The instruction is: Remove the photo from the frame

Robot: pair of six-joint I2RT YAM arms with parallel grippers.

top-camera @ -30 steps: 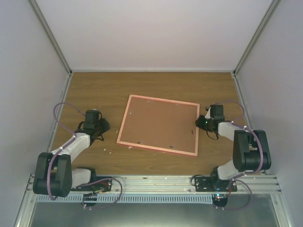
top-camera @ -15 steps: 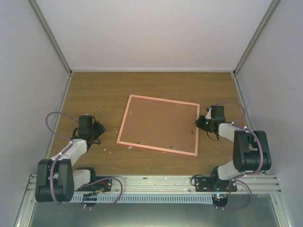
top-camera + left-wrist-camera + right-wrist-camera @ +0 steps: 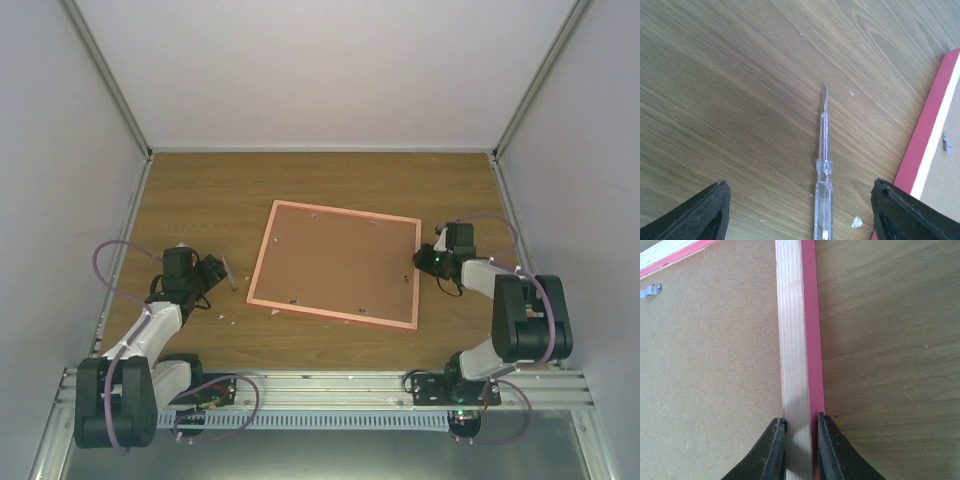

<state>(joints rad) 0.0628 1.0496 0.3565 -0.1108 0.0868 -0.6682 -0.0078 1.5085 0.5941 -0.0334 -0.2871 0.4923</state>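
Left gripper stood spread wide above a clear screwdriver; right gripper pinched the rim of the frame

Brown wood table; pink frame lies flat near middle, a bit right, brown back side up, turned a little crooked; thin see-through screwdriver lies flat on wood just left of frame, not touching it; few tiny white crumbs on wood near screwdriver.
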